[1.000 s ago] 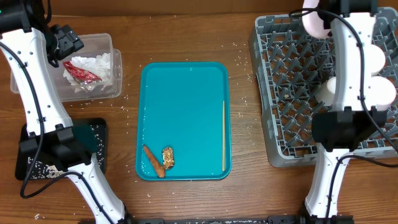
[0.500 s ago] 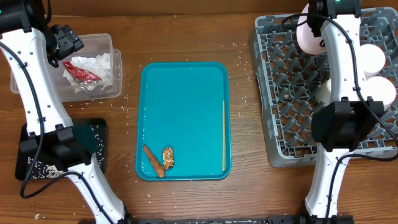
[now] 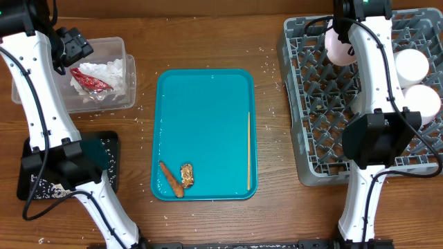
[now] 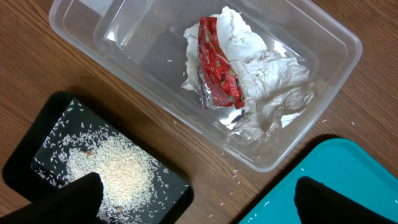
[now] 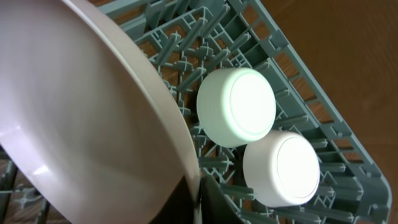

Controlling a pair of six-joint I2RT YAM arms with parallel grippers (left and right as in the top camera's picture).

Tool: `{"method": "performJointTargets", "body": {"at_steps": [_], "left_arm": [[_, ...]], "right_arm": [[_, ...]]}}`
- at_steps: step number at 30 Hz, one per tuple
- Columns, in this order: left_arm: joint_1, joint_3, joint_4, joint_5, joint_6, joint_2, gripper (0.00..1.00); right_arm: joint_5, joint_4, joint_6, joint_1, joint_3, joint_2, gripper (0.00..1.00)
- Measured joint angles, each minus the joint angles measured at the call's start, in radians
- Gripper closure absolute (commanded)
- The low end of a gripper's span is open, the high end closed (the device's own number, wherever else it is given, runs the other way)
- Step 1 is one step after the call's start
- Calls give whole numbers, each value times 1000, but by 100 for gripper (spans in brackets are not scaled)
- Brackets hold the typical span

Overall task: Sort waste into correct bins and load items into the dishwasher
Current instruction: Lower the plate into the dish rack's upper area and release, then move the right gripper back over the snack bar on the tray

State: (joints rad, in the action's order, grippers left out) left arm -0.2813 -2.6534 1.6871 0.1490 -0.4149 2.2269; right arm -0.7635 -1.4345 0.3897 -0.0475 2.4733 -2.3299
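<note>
My right gripper (image 5: pixel 198 200) is shut on the rim of the large pinkish-white plate (image 5: pixel 81 124), held on edge over the far left part of the grey dishwasher rack (image 3: pixel 325 131). Three white cups (image 5: pixel 239 106) (image 5: pixel 283 167) lie in the rack beside it. My left gripper (image 4: pixel 199 190) hangs open and empty over the clear tub. The clear tub (image 4: pixel 323 56) holds the crumpled napkin (image 4: pixel 267 81) and red wrapper (image 4: pixel 217 74). The black tray (image 4: pixel 37 143) holds rice (image 4: pixel 112 168). An orange stick (image 3: pixel 171 178) and a brown chunk (image 3: pixel 187 174) lie on the teal tray (image 3: pixel 204 117).
A thin wooden stick (image 3: pixel 249 149) lies along the teal tray's right side. Loose rice grains (image 4: pixel 233 177) are scattered on the wooden table around the bins and tray. The rack's upright pegs (image 5: pixel 211 37) stand close behind the plate.
My right arm has carried the plate a little left and toward the near side over the rack. The left arm has not moved.
</note>
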Motion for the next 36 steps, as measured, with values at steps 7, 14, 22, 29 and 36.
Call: {"method": "performJointTargets", "body": {"at_steps": [7,14,22,29,36], "left_arm": [[0,0,0,0,0,0,0],[0,0,0,0,0,0,0],[0,0,0,0,0,0,0],[0,0,0,0,0,0,0],[0,0,0,0,0,0,0]], "right_arm": [[7,-71,-2,-3,0,0,56],[187,-135,-1,-15,42,10,0],[550,-135,-1,-21,76,178,0],[1006,-154,0,-27,117,367,25],[1051,-259,1,-150,33,350,25]]}}
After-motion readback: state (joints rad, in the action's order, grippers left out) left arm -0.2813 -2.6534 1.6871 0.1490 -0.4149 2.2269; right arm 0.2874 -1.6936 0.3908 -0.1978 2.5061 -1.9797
